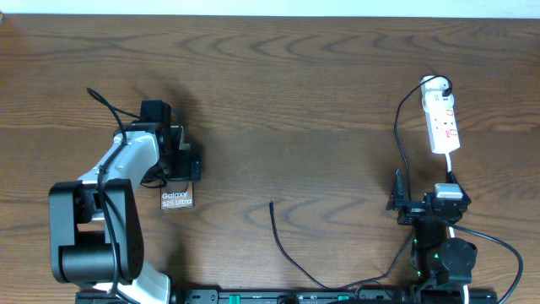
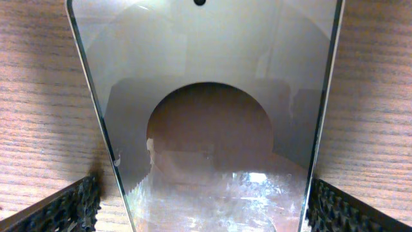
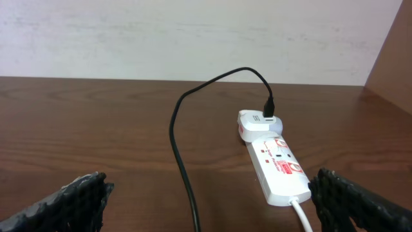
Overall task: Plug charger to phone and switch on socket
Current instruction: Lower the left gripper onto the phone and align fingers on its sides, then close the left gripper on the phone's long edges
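The wooden table (image 1: 321, 84) carries everything. The left gripper (image 2: 203, 214) stands wide, 1 finger on each side of the phone (image 2: 206, 96), which lies flat at the left. The right gripper (image 3: 212, 200), also wide and empty, faces the socket (image 3: 277, 167) at the far right. The charger (image 3: 175, 132) has its free tip in the middle of the table, well apart from the phone.

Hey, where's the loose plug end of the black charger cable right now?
Overhead view: the charger's plug tip lies free near the middle of the table, right of the phone and left of the right arm, touching neither.
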You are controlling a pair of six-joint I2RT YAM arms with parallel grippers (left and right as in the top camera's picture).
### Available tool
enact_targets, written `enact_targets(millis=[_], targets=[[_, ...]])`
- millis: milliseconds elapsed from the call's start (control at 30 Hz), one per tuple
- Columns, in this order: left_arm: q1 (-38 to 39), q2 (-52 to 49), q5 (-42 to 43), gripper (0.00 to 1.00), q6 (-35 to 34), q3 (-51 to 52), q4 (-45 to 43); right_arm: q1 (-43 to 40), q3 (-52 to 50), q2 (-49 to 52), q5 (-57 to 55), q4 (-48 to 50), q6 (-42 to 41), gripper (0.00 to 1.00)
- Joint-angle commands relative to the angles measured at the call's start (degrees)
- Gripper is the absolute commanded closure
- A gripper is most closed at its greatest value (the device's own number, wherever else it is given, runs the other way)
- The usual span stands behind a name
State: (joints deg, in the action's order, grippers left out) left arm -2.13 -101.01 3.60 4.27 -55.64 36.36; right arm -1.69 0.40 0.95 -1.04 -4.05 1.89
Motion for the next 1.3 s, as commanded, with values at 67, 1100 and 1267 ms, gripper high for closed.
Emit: enact_targets(millis=[67, 1100, 1267], targets=[[0.1, -0.8, 0.4, 0.01, -0.5, 1.9, -0.9, 0.2, -0.1, -0.5, -0.1, -0.2, -0.5, 0.01], [0.1, -0.8, 0.4, 0.13, -0.5, 1.9, -0.6, 0.2, -0.1, -0.5, -0.1, -0.2, -0.5, 0.01], [0.1, -0.8, 0.4, 0.12, -0.5, 1.9, -0.5, 0.2, -0.1, -0.5, -0.1, -0.2, -0.5, 0.01]])
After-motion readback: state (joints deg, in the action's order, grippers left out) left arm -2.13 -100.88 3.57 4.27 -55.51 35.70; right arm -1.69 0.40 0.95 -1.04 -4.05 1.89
